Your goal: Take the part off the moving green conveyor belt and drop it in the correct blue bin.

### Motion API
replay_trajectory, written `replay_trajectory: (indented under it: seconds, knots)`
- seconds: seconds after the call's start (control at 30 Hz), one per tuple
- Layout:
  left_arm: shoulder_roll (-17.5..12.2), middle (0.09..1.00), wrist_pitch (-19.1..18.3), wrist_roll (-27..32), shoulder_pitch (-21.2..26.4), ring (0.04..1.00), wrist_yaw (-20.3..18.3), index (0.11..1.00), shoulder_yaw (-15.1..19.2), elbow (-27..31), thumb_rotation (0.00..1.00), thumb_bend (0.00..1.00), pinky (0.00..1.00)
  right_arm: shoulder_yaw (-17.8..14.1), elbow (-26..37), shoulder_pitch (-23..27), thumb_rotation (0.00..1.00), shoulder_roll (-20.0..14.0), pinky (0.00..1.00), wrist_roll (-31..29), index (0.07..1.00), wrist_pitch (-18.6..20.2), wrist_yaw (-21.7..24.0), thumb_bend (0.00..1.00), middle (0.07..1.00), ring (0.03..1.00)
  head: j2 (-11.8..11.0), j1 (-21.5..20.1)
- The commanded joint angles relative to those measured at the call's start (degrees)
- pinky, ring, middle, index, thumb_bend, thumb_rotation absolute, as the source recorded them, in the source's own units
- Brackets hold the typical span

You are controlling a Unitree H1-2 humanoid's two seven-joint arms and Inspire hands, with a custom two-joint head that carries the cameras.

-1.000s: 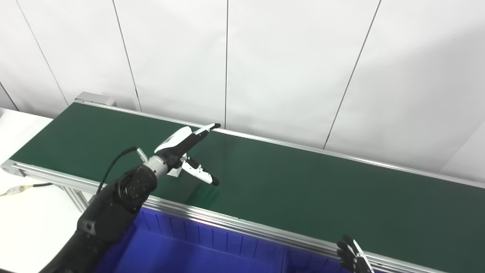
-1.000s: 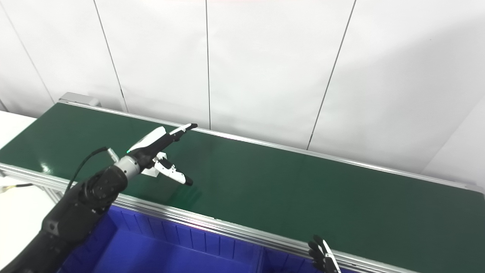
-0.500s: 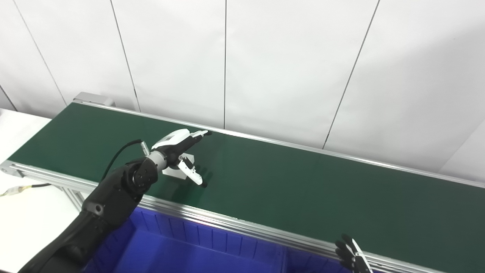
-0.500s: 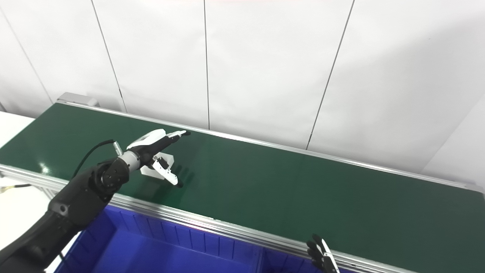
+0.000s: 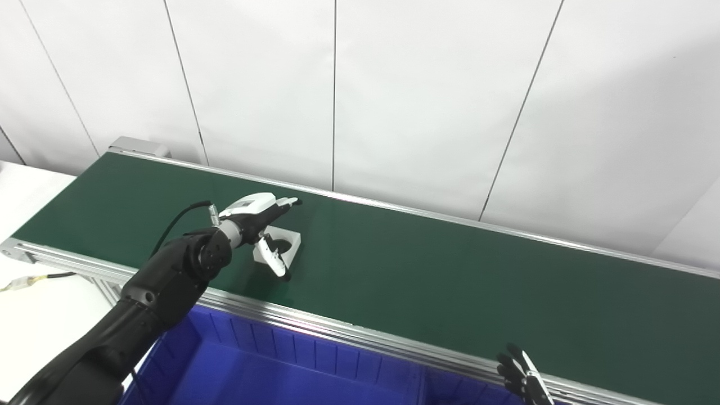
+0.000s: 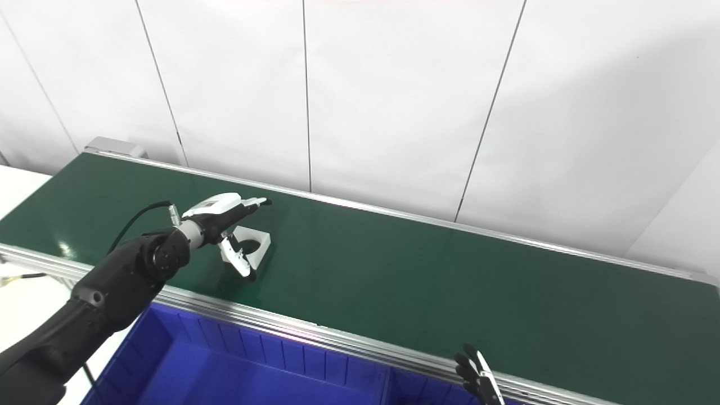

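A white square part (image 5: 286, 243) with a round hole lies on the green conveyor belt (image 5: 450, 281), left of the middle. My left hand (image 5: 260, 228) is low over it and open, fingers stretched past its far side and the thumb down at its near side, partly covering it; whether they touch it I cannot tell. The part also shows in the right eye view (image 6: 256, 242). Only the fingertips of my right hand (image 5: 520, 377) show at the bottom edge, over the belt's near rail, fingers apart.
A blue bin (image 5: 270, 371) stands under the belt's near rail, with a divider wall toward the right. A white table (image 5: 34, 315) with a cable is at the left. A white panelled wall stands behind the belt.
My left hand has dropped and pulled back left, low over the part. The part has moved right along the belt and come out from behind the hand. My right hand has stayed put.
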State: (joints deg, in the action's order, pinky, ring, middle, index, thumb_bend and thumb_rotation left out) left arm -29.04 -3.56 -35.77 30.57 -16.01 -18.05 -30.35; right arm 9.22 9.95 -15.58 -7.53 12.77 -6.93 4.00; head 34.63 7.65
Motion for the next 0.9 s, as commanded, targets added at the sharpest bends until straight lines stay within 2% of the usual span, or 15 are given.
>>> replay_trajectory:
  seconds: [0.0,0.13,0.23,0.47,0.5,0.6,0.63,0.67,0.7,0.87]
  knots:
    - [-1.4,1.000,-0.9,-1.1,3.5,1.000,1.1,0.977,0.0,0.1,0.14,0.95,1.00,-0.1,1.3,0.3,0.26,0.0,0.86,-0.5,0.960,-3.2,-0.3,0.90,0.901,0.882,0.0,0.1]
    - [-1.2,1.000,-0.3,-2.9,3.6,1.000,2.8,0.978,-1.1,-1.0,0.12,0.93,1.00,-0.2,1.9,0.0,0.26,0.0,0.86,-0.6,0.960,-2.8,-0.3,0.90,0.903,0.884,0.2,0.1]
    - [-0.3,1.000,-0.2,-3.1,3.5,1.000,4.2,0.976,-1.4,-1.7,0.04,0.89,1.00,-0.3,2.0,-0.2,0.26,0.0,0.86,-0.7,0.960,-3.0,-0.3,0.90,0.902,0.883,0.4,0.1]
    - [2.5,0.976,2.4,-3.0,3.6,0.973,10.3,0.944,-2.0,-4.6,0.00,0.78,0.96,-0.3,2.8,-0.9,0.27,-0.3,0.87,-0.2,0.963,-3.3,-0.4,0.88,0.903,0.881,1.2,0.2]
    - [3.0,0.958,3.1,-2.8,3.6,0.950,11.3,0.928,-1.9,-5.0,0.00,0.76,0.92,-0.3,3.0,-1.0,0.27,-0.3,0.87,-0.3,0.962,-3.3,-0.4,0.88,0.903,0.881,1.4,0.2]
    - [4.7,0.856,7.1,-2.2,4.0,0.803,15.8,0.857,-1.7,-7.7,0.00,0.65,0.74,-0.5,3.3,-1.3,0.27,-0.3,0.87,-0.1,0.961,-3.5,-0.6,0.88,0.902,0.881,1.6,0.4]
    - [5.3,0.767,7.8,-1.7,4.3,0.696,16.6,0.814,-1.6,-8.8,0.00,0.56,0.62,-0.5,3.4,-1.4,0.28,-0.3,0.85,-0.2,0.959,-3.7,-0.6,0.88,0.900,0.877,1.8,0.4]
    - [6.0,0.690,8.4,-1.2,4.6,0.653,17.2,0.785,-1.4,-9.6,0.00,0.53,0.57,-0.5,3.4,-1.5,0.28,-0.4,0.85,-0.3,0.960,-3.8,-0.6,0.88,0.901,0.879,1.8,0.4]
    - [6.6,0.561,9.2,-0.6,4.9,0.604,17.6,0.740,-1.1,-10.3,0.00,0.52,0.52,-0.5,3.6,-1.6,0.28,-0.4,0.86,-0.6,0.962,-3.6,-0.5,0.88,0.904,0.882,2.1,0.5]
    - [8.6,0.501,11.8,1.6,6.1,0.600,17.4,0.664,-0.8,-12.4,0.00,0.52,0.51,-0.6,4.2,-1.9,0.29,-0.2,0.85,-0.7,0.960,-3.6,-0.7,0.88,0.902,0.881,2.7,0.6]
